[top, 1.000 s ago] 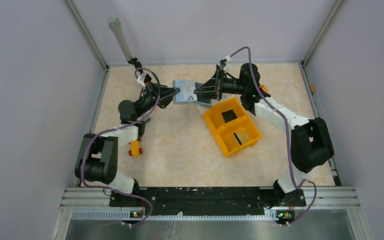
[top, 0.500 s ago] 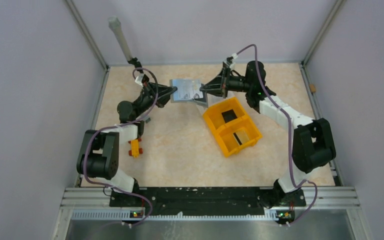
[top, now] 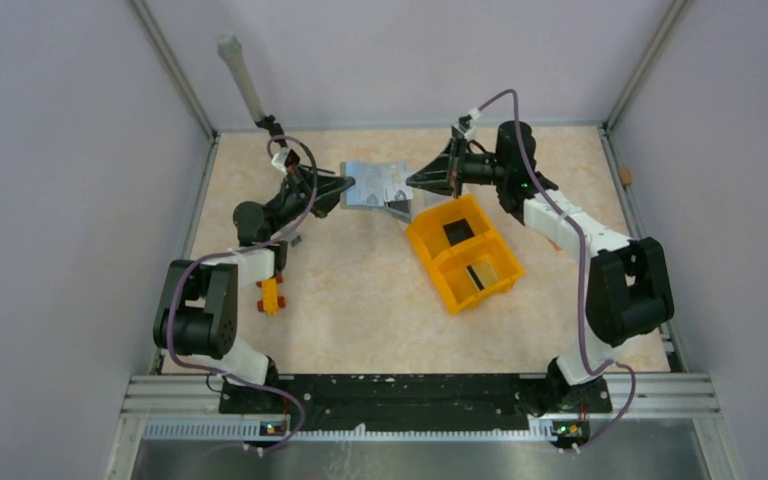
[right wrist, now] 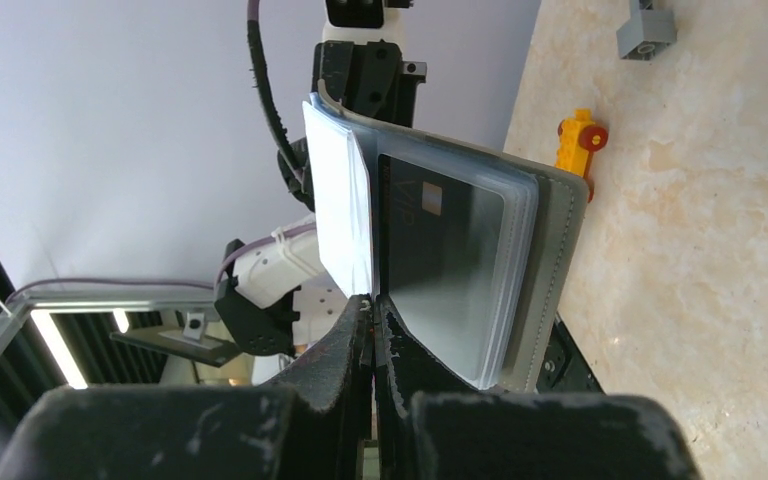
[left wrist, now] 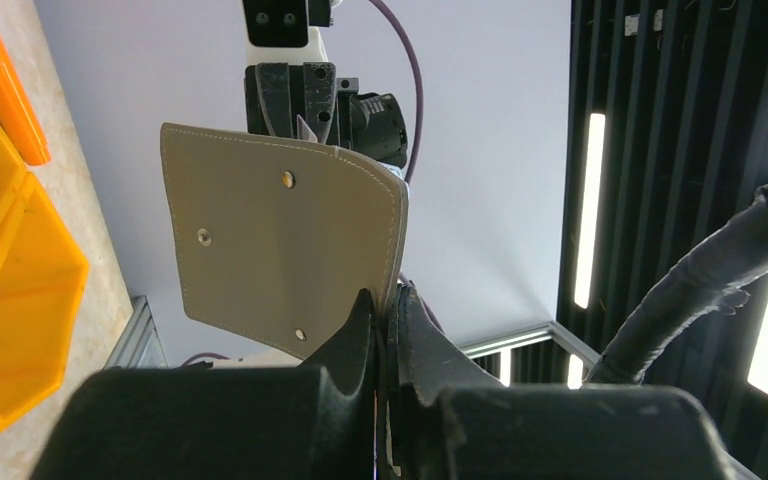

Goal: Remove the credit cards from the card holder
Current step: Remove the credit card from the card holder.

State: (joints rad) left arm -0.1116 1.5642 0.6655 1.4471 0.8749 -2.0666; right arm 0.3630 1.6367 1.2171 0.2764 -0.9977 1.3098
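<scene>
The grey card holder (top: 373, 184) hangs open in the air over the back of the table, between both grippers. My left gripper (top: 348, 186) is shut on its left edge. The left wrist view shows the holder's grey outer face with snaps (left wrist: 280, 240) rising from my closed left gripper (left wrist: 385, 302). In the right wrist view the holder (right wrist: 555, 250) shows a dark credit card (right wrist: 440, 260) in a clear sleeve and a pale card (right wrist: 340, 200). My right gripper (right wrist: 372, 300), at the holder's right side in the top view (top: 412, 183), is shut on the pale card's lower edge.
An orange two-compartment bin (top: 430, 245) lies right of centre with a dark card in the back compartment and a pale card with a black stripe in the front one; it also shows in the left wrist view (left wrist: 10, 290). A yellow-orange toy brick (top: 270, 295) lies by the left arm. A grey brick (right wrist: 646, 30) lies on the table.
My right gripper has drawn back to the right, and the gap between the two grippers has widened. The holder has shifted slightly to the left.
</scene>
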